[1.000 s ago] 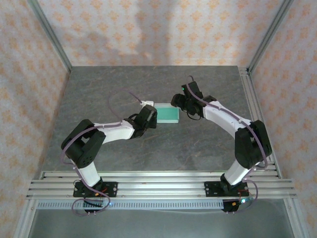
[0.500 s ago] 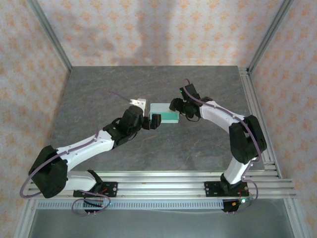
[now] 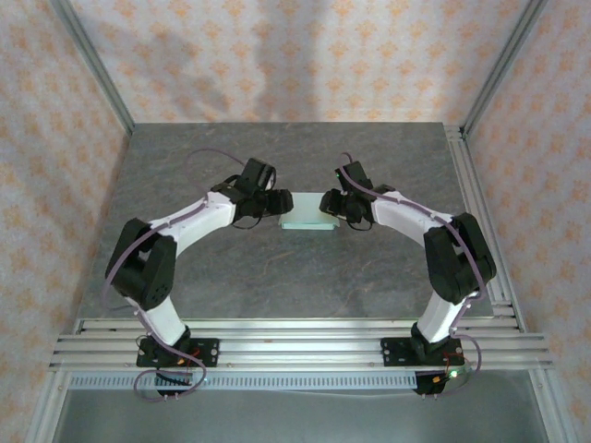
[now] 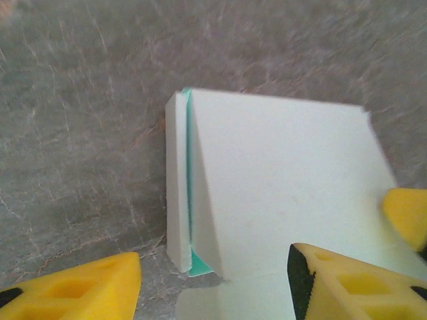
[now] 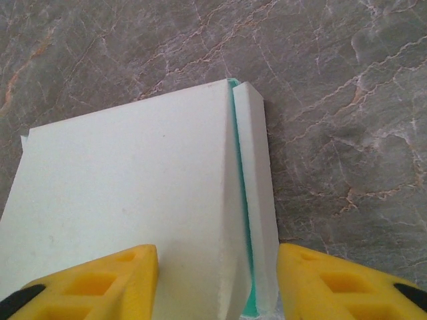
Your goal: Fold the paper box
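Left gripper (image 4: 213,285): jaws apart, gripping nothing; one finger beside the box (image 4: 287,193), the other over its top.
Right gripper (image 5: 217,280): jaws apart, gripping nothing; astride the edge flap (image 5: 257,200).
Box: flat on table (image 3: 185,175), between both grippers, one end under each.

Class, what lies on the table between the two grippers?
The paper box lies between the left gripper and the right gripper, as the top view shows.
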Controlling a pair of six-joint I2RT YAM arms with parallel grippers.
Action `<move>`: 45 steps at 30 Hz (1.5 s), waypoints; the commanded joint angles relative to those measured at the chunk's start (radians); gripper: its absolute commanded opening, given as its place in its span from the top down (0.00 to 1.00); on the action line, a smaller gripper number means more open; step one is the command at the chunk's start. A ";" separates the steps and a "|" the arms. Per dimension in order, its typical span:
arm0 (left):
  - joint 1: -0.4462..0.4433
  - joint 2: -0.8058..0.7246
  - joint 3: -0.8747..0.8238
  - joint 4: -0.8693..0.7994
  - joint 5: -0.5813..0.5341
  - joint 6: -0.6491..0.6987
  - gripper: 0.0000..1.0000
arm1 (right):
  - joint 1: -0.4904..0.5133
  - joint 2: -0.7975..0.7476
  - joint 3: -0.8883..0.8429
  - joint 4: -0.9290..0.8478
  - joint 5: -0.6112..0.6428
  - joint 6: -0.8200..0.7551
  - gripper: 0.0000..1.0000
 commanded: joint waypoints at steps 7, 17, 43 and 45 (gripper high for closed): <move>0.008 0.105 0.063 -0.087 0.002 0.003 0.48 | -0.025 0.043 -0.017 0.026 -0.026 -0.020 0.58; 0.010 0.145 0.034 -0.066 0.005 0.005 0.65 | -0.028 0.094 -0.025 0.033 -0.034 -0.042 0.68; 0.092 0.169 0.051 0.068 0.251 -0.048 0.54 | -0.061 -0.033 -0.063 0.094 -0.081 -0.010 0.64; 0.093 0.172 0.060 0.061 0.260 -0.040 0.57 | -0.061 -0.033 -0.065 0.096 -0.079 -0.008 0.64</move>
